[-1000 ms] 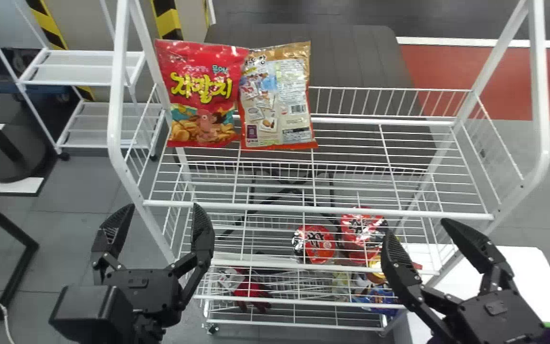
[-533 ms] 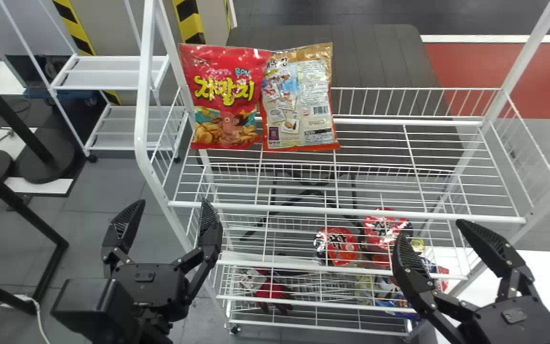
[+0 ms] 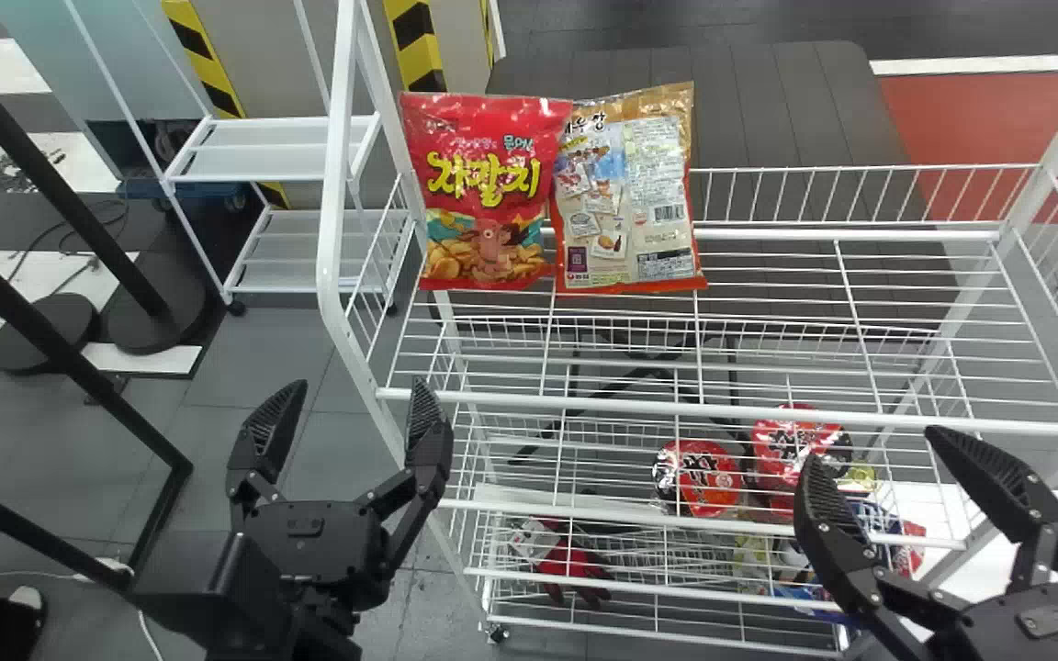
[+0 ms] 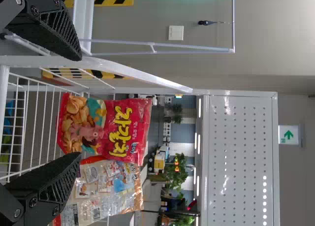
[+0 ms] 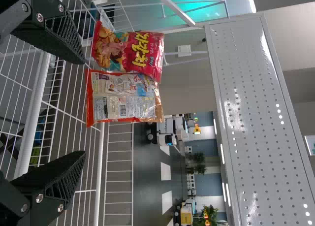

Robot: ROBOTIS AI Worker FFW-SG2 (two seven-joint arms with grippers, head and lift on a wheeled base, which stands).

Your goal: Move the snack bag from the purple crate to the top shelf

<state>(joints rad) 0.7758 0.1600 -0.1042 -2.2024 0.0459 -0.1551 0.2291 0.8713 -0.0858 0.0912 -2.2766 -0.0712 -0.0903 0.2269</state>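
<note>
- Left gripper (image 3: 361,390): ridged black fingers spread, nothing between them, near the rack's left corner.
- Just beyond it, to its right, the red snack bag (image 3: 488,193), glossy and pillow-shaped; beside that, the tan snack bag (image 3: 625,188), crinkly foil. Both stand on the top shelf (image 3: 731,411), all thin white wire.
- Right gripper (image 3: 875,448): spread, empty. I'd guess the task's bag is 1 of those 2, placing done; next, draw both grippers back, clear of the wire.

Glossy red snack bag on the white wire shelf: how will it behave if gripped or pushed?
The red bag is probably light for its size, given the chips pictured on it. Its shiny film may slip. Pushed sideways, it would likely nudge the beige, red-edged plastic bag against it.
</note>
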